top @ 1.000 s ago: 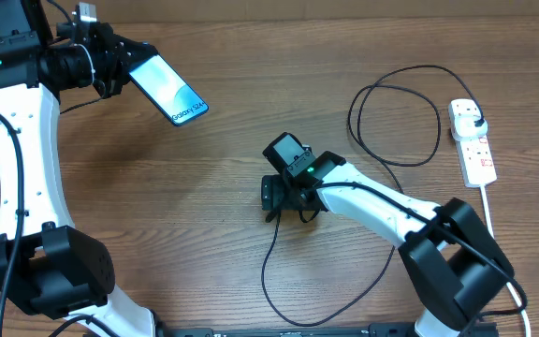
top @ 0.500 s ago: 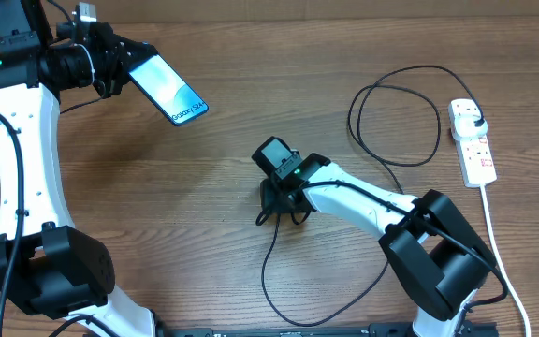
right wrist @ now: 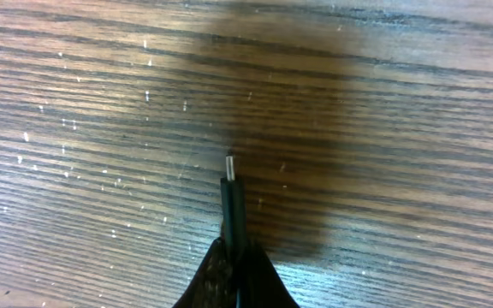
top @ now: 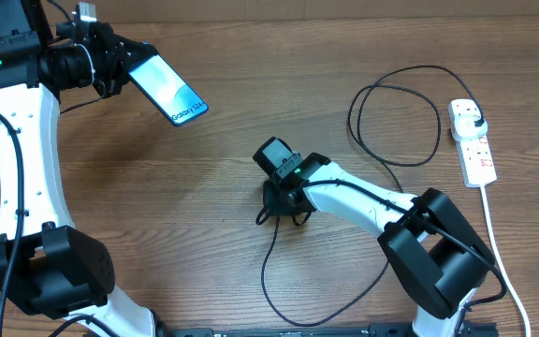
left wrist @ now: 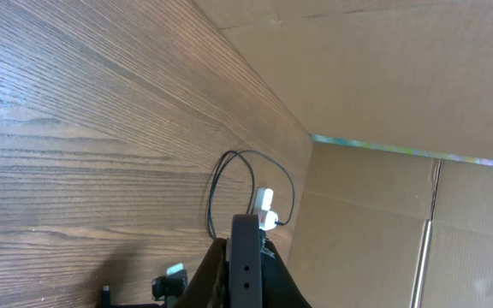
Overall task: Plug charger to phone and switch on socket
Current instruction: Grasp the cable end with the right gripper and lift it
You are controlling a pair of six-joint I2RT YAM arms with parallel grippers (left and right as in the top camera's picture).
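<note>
My left gripper (top: 118, 71) holds the phone (top: 169, 91) up at the far left, its blue screen facing up and the "Galaxy" end pointing toward the table's middle. In the left wrist view the phone's black edge (left wrist: 246, 233) sticks out between the shut jaws. My right gripper (top: 275, 198) is down on the table's middle, shut on the charger (right wrist: 233, 205) just behind its small connector tip (right wrist: 229, 162). The black cable (top: 396, 112) loops away to its plug (top: 474, 119), which sits in the white socket (top: 476, 154) at the right edge.
The socket's thick white lead (top: 499, 243) runs down the right side toward the front edge. A slack bend of the charger cable (top: 268, 271) lies in front of my right gripper. Cardboard walls (left wrist: 375, 77) stand behind the table.
My right gripper shifted slightly left over the cable end and closed from open onto the charger. The left arm and phone have not moved.
</note>
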